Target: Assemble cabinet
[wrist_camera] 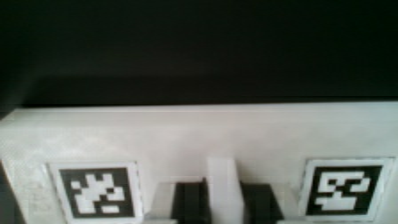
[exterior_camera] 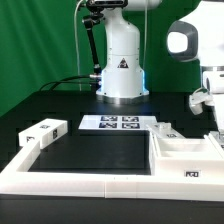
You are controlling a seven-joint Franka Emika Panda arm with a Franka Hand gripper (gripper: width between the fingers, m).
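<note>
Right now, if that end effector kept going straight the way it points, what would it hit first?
Probably the white cabinet piece with the square tags: the end effector points down over it, and it lies dead ahead in the wrist view. How far off is unclear.

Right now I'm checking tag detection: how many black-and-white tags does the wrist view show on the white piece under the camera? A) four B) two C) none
B: the wrist view shows a tag and a second tag side by side on the white cabinet piece, and no others.
</note>
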